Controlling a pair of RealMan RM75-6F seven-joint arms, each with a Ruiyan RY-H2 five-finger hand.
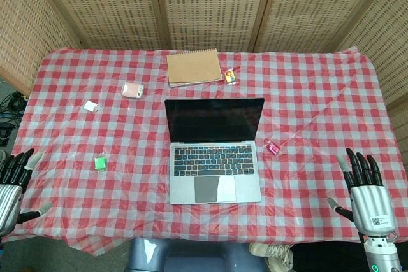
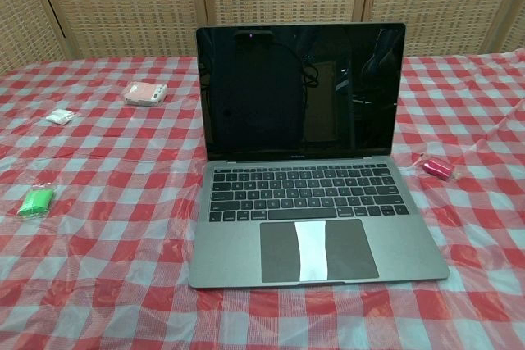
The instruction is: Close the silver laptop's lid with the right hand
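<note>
The silver laptop stands open in the middle of the table, its dark screen upright and facing me. My right hand hovers over the table's front right corner, fingers spread, holding nothing, well to the right of the laptop. At the front left edge my left hand is also empty with fingers apart. Neither hand shows in the chest view.
A brown notebook lies behind the laptop. A pink item sits just right of the laptop. A green packet, white packet and pink pack lie left. Red checked cloth covers the table.
</note>
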